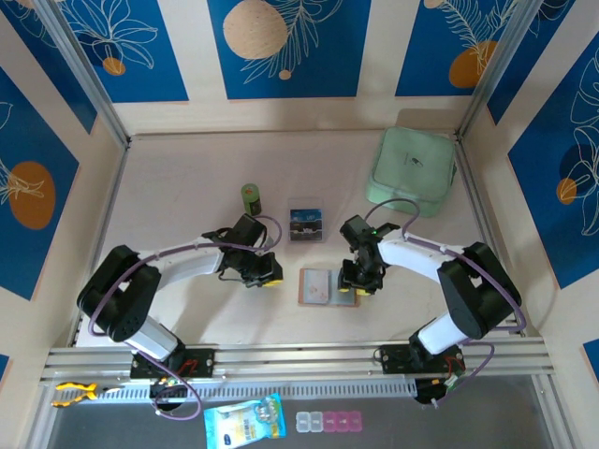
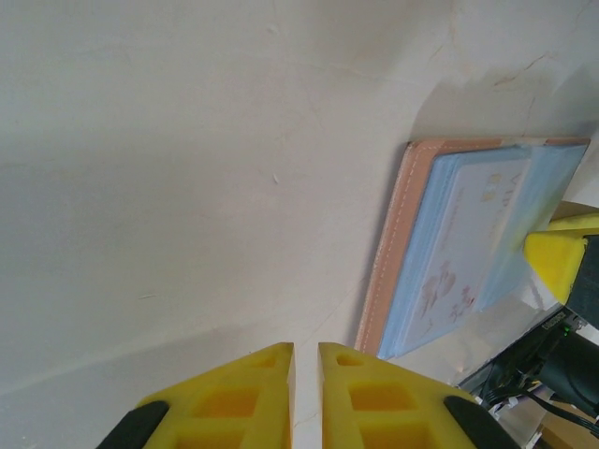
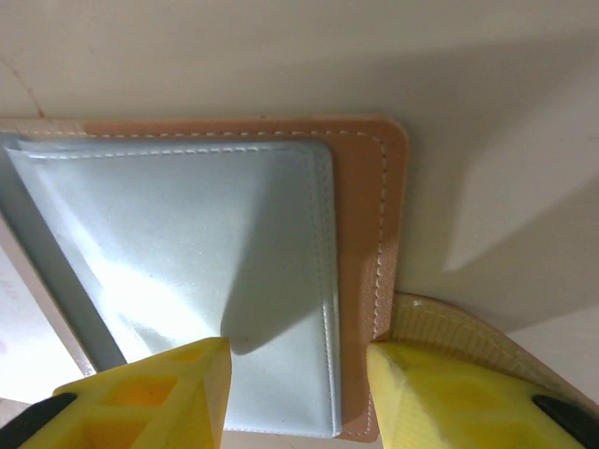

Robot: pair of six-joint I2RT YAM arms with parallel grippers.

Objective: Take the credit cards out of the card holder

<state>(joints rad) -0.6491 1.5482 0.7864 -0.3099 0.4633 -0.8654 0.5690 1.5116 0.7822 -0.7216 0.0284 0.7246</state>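
The card holder (image 1: 318,286) lies open and flat on the table between the two arms, its tan-pink stitched border (image 3: 367,215) framing the grey pocketed lining (image 3: 187,253). A pale card with faint print (image 2: 468,234) lies on the holder's half nearer my left arm. My right gripper (image 3: 299,351) stands open just above the holder's right edge, one finger over the lining and the other over the tan tab (image 3: 468,332). My left gripper (image 2: 306,348) is slightly open with nothing in it, low over the bare table a little left of the holder (image 2: 388,253).
A small dark rectangular item (image 1: 306,224) lies behind the holder. A green cylinder (image 1: 250,197) stands at the back left, and a mint-green case (image 1: 412,170) sits in the back right corner. Walls close the table on three sides.
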